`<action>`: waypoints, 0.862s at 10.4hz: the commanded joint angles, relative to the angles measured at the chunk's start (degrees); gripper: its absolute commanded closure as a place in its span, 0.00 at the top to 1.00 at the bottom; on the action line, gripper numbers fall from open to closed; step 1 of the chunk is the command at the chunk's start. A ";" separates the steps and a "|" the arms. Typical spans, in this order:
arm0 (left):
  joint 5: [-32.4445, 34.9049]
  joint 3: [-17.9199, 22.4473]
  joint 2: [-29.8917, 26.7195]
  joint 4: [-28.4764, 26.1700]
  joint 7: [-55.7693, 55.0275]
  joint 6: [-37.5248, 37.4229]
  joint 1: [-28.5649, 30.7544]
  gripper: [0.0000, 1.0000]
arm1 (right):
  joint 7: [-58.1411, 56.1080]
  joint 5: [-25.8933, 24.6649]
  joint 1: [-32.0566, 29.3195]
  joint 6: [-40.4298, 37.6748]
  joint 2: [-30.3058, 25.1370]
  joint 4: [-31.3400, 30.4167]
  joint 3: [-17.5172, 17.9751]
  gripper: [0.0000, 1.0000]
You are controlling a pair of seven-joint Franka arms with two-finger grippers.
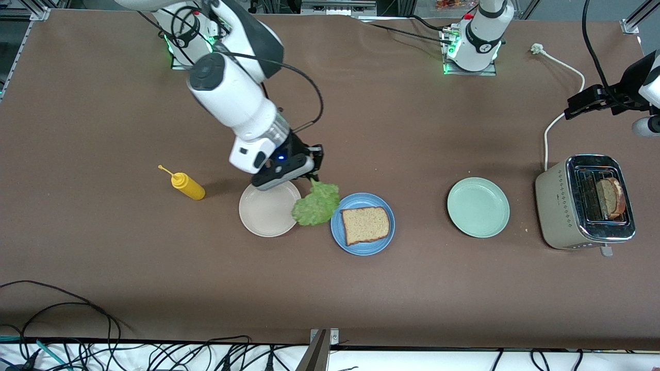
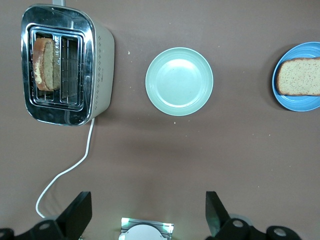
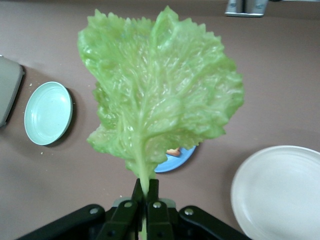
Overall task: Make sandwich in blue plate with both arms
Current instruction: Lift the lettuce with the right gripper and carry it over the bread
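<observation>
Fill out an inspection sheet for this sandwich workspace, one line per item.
Surface: brown table, bare between items.
Job's things: blue plate holds one bread slice; lettuce leaf hangs from the right gripper over the gap between beige plate and blue plate; second bread slice sits in the toaster.
Clutter: yellow sauce bottle, green plate, empty.
Grippers: right gripper shut on the leaf's stem; left gripper open, waiting above the toaster's end of the table.
Cables: toaster's white cord lies unplugged; black cables at the front edge.
Surroundings: third white robot arm at the back of the table, rig frame and equipment behind it.
</observation>
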 commanded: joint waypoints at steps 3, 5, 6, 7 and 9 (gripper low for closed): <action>1.72 -0.20 0.68 1.78 -0.30 -1.21 -0.05 1.00 | 11.50 -19.34 9.42 9.39 10.07 2.36 -2.99 0.00; 1.72 -0.20 0.68 1.78 -0.30 -1.21 -0.05 1.00 | 13.60 -22.19 14.33 14.83 12.90 3.06 -7.81 0.00; 1.72 -0.20 0.77 1.78 -0.30 -1.12 -0.05 1.00 | 13.79 -22.20 18.62 15.99 14.65 5.67 -12.02 0.00; 1.72 -0.11 0.77 1.78 -0.30 -1.12 -0.05 1.00 | 13.79 -22.02 22.41 16.00 17.36 9.70 -16.24 0.00; 1.72 -0.02 0.77 1.78 -0.30 -1.12 0.04 1.00 | 14.75 -22.20 24.99 16.61 21.24 13.42 -19.43 0.00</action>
